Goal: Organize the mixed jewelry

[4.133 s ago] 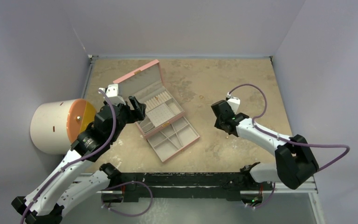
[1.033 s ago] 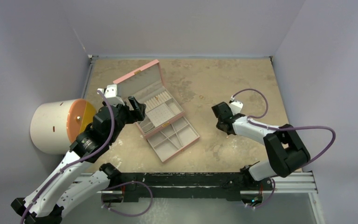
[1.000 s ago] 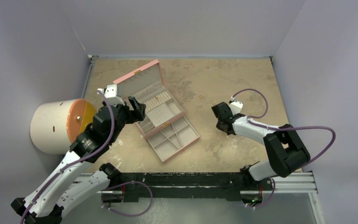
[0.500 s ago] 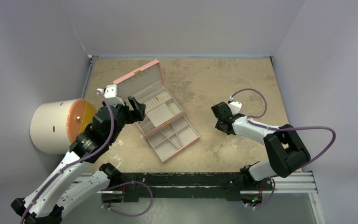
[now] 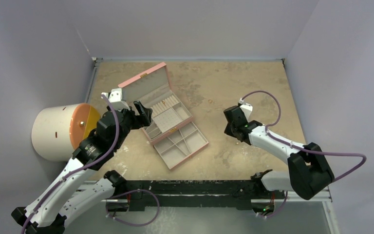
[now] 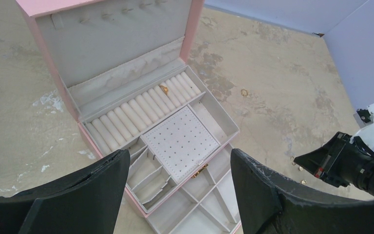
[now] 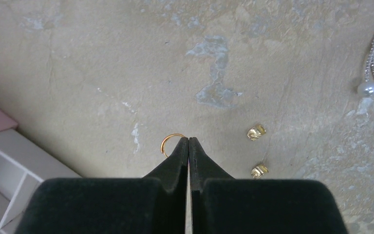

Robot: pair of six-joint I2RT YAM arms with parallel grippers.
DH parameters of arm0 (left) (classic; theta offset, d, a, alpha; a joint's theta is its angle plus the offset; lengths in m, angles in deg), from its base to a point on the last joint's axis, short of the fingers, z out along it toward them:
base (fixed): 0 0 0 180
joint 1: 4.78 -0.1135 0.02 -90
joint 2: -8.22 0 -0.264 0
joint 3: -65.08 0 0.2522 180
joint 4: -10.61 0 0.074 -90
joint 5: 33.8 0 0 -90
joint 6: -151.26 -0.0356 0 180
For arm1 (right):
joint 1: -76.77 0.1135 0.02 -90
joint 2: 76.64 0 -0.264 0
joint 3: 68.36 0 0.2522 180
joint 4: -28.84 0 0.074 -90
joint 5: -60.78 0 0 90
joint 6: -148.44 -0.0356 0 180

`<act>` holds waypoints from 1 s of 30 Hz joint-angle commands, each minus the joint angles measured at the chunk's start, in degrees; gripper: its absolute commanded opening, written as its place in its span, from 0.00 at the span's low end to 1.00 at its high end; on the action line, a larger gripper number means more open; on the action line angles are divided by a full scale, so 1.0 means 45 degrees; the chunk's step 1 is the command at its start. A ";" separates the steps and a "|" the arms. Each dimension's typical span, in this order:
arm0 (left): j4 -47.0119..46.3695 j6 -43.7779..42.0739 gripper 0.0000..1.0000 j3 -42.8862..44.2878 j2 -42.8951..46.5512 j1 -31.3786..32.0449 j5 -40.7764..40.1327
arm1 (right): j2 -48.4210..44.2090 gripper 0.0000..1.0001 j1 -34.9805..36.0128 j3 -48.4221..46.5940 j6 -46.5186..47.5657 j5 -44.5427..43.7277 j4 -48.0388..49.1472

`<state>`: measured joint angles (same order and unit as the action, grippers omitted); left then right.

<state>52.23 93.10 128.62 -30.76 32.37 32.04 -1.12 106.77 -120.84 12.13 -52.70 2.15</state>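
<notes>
Ring pickup in hand: right gripper closed, its tips pinched on gold ring at table; gold studs lie near. Left gripper is held apart above pink box. Next is judged: carriage to ring rolls, gentle release.

Pink jewelry box open on beige mottled desk, left of centre, turned at an angle. Lid tilted back, grey lining. Inside: row of ring rolls, perforated panel. Divided lower drawer pulled out toward near edge. White cylinder with orange face lying by left wall.
</notes>
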 commanded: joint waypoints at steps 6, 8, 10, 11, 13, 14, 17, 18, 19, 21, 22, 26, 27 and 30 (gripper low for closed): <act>-0.0730 0.0123 0.76 -0.0008 -0.0232 -0.0059 0.0824 | -0.1073 0.00 0.1069 -0.0772 0.0970 0.0352 -0.0349; -0.0789 0.0307 0.76 -0.0057 -0.0358 -0.0052 0.1193 | -0.1291 0.00 0.1335 -0.0945 0.1211 0.0609 -0.0162; -0.0843 0.0662 0.76 -0.0108 -0.0539 -0.0055 0.1952 | -0.1435 0.00 0.1613 -0.1158 0.1401 0.0850 -0.0064; -0.0837 0.0848 0.76 -0.0125 -0.0644 -0.0052 0.2337 | -0.1491 0.00 0.1781 -0.1266 0.1505 0.0920 -0.0009; -0.0947 0.1268 0.76 -0.0155 -0.0797 -0.0052 0.3084 | -0.1591 0.00 0.2150 -0.1490 0.1717 0.1040 0.0131; -0.1089 0.1503 0.76 -0.0204 -0.0867 -0.0052 0.3414 | -0.1620 0.00 0.2348 -0.1578 0.1782 0.1098 0.0211; -0.1622 0.2210 0.76 -0.0451 -0.0988 -0.0052 0.4194 | -0.1619 0.00 0.2930 -0.1887 0.1904 0.1194 0.0479; -0.1883 0.2446 0.76 -0.0584 -0.1035 -0.0054 0.4397 | -0.1582 0.00 0.3132 -0.2016 0.1940 0.1164 0.0530; -0.2075 0.2683 0.75 -0.0697 -0.1099 -0.0057 0.4625 | -0.1556 0.00 0.3335 -0.2137 0.2002 0.1143 0.0571; -0.2482 0.3139 0.75 -0.0929 -0.1286 -0.0051 0.5028 | -0.1499 0.00 0.3693 -0.2387 0.2162 0.1146 0.0723; -0.2712 0.3360 0.75 -0.1063 -0.1390 -0.0051 0.5232 | -0.1449 0.00 0.3879 -0.2508 0.2272 0.1172 0.0798; -0.3500 0.4184 0.73 -0.1516 -0.1987 -0.0043 0.6306 | -0.1315 0.00 0.4723 -0.3051 0.2597 0.1165 0.1140; -0.3686 0.4350 0.73 -0.1609 -0.2127 -0.0050 0.6507 | -0.1256 0.00 0.4874 -0.3150 0.2670 0.1143 0.1206; -0.4312 0.4876 0.71 -0.1940 -0.2382 -0.0032 0.7009 | -0.1037 0.00 0.5286 -0.3387 0.2792 0.1227 0.1442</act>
<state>40.23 110.08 121.39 -40.57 32.37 57.98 -6.78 128.45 -132.58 22.52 -47.52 5.32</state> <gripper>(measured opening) 0.720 0.004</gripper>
